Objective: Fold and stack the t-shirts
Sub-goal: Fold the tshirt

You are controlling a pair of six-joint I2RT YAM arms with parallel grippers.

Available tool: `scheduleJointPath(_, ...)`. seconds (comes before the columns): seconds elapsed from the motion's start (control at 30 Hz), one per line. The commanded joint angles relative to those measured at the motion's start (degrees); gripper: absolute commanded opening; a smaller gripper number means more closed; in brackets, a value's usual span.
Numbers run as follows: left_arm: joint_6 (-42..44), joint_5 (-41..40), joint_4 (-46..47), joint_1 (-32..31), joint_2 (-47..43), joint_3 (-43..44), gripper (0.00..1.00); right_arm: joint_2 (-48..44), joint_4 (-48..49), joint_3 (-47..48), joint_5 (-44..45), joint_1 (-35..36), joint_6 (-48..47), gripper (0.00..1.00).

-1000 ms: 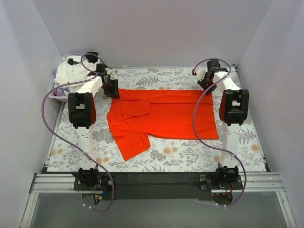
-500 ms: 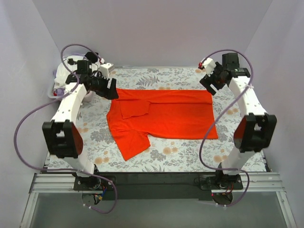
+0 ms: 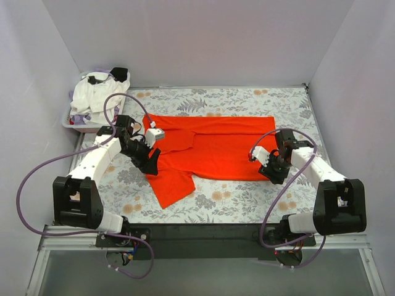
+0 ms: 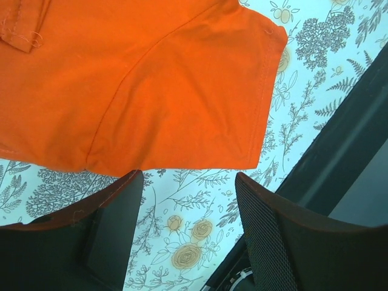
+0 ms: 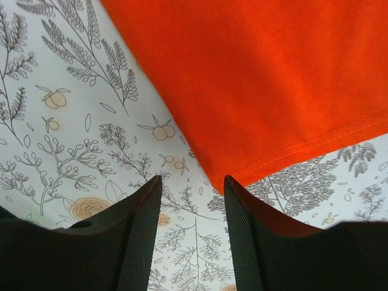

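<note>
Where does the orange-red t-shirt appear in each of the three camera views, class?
Top external: orange-red t-shirt spread flat mid-table.
Left wrist: t-shirt sleeve fills the upper left.
Right wrist: t-shirt hem corner fills the upper right.
Shared landmark: floral cloth underneath it.

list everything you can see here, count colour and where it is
t-shirt: one, orange-red, spread flat mid-table
white shirts: one pile, count unclear, white, far left corner
tub: one, pale grey, partly seen under the white pile
patterned cloth: one, grey and orange floral, covering the table
cables: two, purple, one looping along each arm
left gripper: one, black, open, over the edge of the t-shirt's sleeve
right gripper: one, black, open, over the t-shirt's near right corner
</note>
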Motion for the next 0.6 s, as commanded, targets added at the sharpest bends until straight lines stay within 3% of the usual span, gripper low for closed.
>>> scheduleJointPath(0.0,1.2,-1.9,1.9,-0.9,-4.0,-1.1,0.61,-3.7,6.7,-3.9,3.2,0.3,-3.3,0.51)
scheduleJointPath(0.4,-0.7,-3.9,4.0,-1.5,-4.9,-3.1,0.61,-4.2,12.7,-9.3,6.3,0.2,-5.2,0.49)
scheduleJointPath(0.57,0.4,-7.8,7.5,-1.6,-5.6,-5.8,0.60,-2.3,14.0,-10.1,6.7,0.2,-5.1,0.36)
